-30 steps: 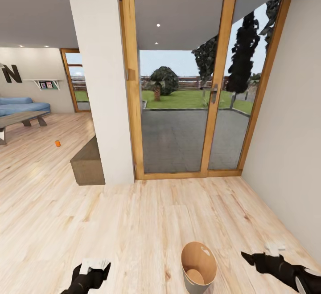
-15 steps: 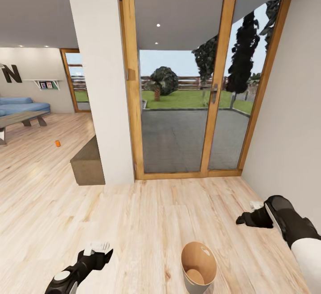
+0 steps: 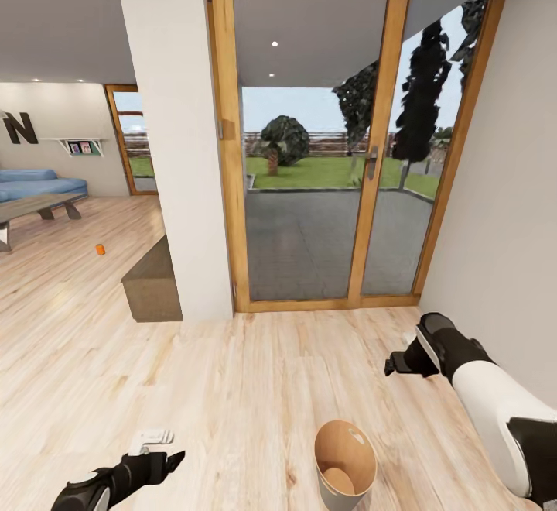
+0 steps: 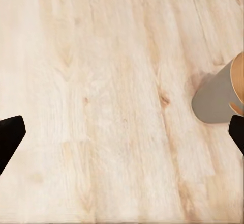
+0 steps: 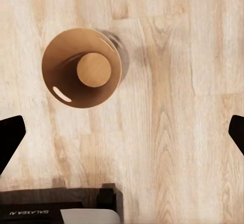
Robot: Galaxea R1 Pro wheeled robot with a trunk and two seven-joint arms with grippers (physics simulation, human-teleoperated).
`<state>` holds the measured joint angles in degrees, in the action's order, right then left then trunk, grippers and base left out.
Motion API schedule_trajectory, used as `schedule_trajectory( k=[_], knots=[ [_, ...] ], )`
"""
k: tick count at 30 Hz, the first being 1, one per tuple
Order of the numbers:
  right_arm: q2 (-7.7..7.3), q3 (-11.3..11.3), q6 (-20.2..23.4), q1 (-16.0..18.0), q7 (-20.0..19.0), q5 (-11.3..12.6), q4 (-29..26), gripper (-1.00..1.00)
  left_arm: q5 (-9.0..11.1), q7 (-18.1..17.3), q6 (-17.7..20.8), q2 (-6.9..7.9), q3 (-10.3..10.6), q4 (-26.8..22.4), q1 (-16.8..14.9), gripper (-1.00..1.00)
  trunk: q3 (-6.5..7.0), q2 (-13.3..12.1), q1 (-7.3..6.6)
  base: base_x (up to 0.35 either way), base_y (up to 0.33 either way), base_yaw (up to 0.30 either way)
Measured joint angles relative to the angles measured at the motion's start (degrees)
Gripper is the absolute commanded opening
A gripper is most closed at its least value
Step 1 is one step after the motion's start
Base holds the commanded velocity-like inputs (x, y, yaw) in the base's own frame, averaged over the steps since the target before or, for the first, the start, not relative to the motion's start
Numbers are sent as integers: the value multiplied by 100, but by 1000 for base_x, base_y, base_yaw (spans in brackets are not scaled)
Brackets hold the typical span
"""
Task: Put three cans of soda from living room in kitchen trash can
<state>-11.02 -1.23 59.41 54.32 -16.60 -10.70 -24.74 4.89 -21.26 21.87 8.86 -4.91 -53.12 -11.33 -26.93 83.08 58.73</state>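
Observation:
The tash can (image 3: 345,488), a grey tapered bin with a tan inside, stands on the wood floor at the bottom of the head view. The right wrist view looks straight down into the tash can (image 5: 57,65), which holds nothing. My right gripper (image 3: 394,364) hovers open above the floor, up and right of the bin, its fingertips (image 5: 10,136) wide apart. My left gripper (image 3: 167,460) is low at the bin's left, open (image 4: 122,138), with the bin's grey side (image 4: 217,98) at the right edge of its view. One orange can of soda (image 3: 100,248) stands far off on the living room floor.
A glass door (image 3: 317,147) in a wood frame faces me, with a white pillar (image 3: 174,132) and a low brown bench (image 3: 152,282) to its left. A white wall (image 3: 503,186) runs close on the right. The blue sofa (image 3: 39,183) and coffee table (image 3: 35,206) lie far left.
My right arm has lifted and swung in toward the bin, with more of its white forearm in view. The left gripper has turned and sunk slightly lower left. The camera has not moved.

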Motion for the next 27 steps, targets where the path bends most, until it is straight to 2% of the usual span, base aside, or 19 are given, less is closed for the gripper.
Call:
schedule_trajectory(
  k=[11,21,27],
  knots=[
    [50,-33,5,23,-25,48,63,100,42,-80,81,25,-95,2,8,100,0,0,0,7,5,0],
    [53,-53,-14,20,19,41,57,100,12,-68,28,29,-101,29,9,100,0,0,0,179,85,0],
    [37,-50,-230,5,0,41,47,100,-1,-40,6,23,-99,36,11,100,0,0,0,60,20,0]
  ],
)
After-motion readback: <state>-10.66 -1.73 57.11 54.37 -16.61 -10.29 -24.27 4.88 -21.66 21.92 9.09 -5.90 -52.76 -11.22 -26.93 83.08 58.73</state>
